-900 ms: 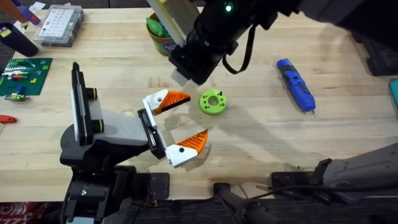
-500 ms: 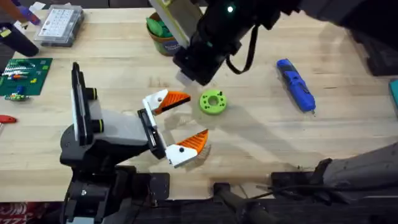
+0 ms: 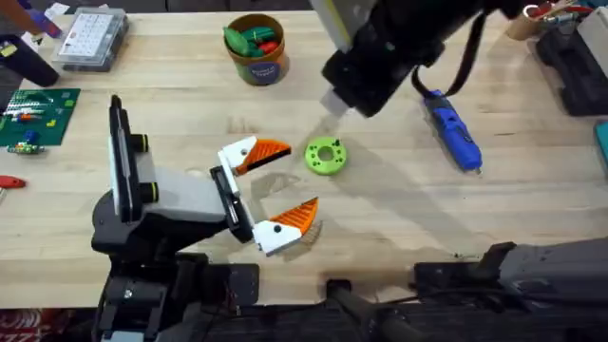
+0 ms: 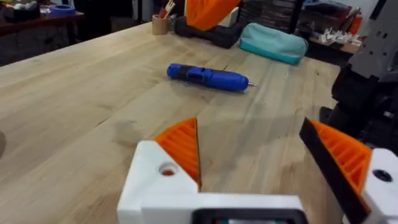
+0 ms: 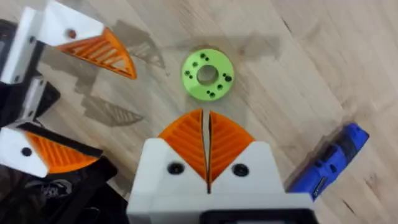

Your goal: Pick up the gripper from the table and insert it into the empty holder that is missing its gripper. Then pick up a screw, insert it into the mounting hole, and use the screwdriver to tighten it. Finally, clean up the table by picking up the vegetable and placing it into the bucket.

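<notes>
Above the table my left gripper is held open with nothing between its orange pads. A green round part with small holes lies just off its fingertips, seen from above in the right wrist view. My right gripper hangs above the table beyond that part, its orange pads pressed together and empty. The blue screwdriver lies flat to the right. The bucket stands at the back with green and red vegetable pieces inside. The loose gripper and holder are out of view.
A clear parts box and a green brick baseplate sit at the far left. Black cases stand at the right edge, with a teal pouch beyond the screwdriver.
My right arm has swung right, away from over the bucket, so the bucket and the vegetable in it now show. The left arm has not moved.
</notes>
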